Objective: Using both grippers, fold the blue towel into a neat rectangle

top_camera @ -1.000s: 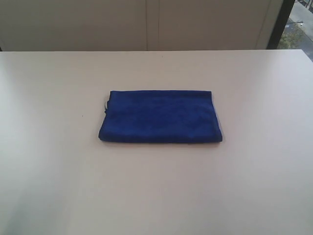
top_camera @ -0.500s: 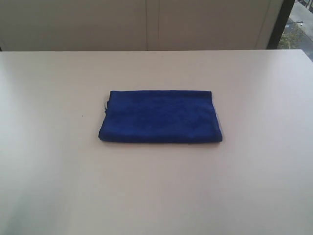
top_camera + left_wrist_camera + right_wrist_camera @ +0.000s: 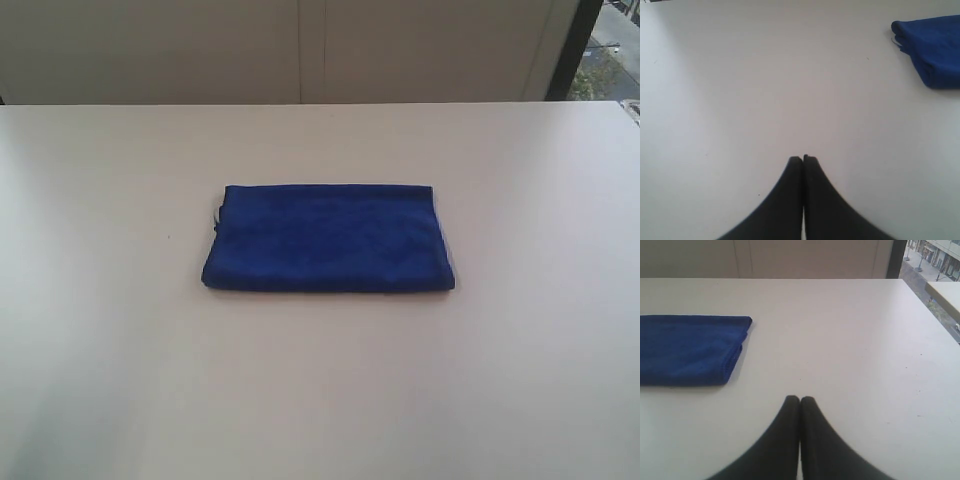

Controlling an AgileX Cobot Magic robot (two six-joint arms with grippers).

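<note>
Blue towel (image 3: 330, 238) folded flat on white table (image 3: 120, 380), untouched.
Left gripper (image 3: 803, 158) and right gripper (image 3: 799, 399) pressed together, empty, each well apart from a towel end.

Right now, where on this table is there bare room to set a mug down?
Bare table surrounds the blue towel: a wide strip to the near edge, both flanks, a band behind. Only the centre is taken. The left tool and right tool, shut, are apart from it.
</note>
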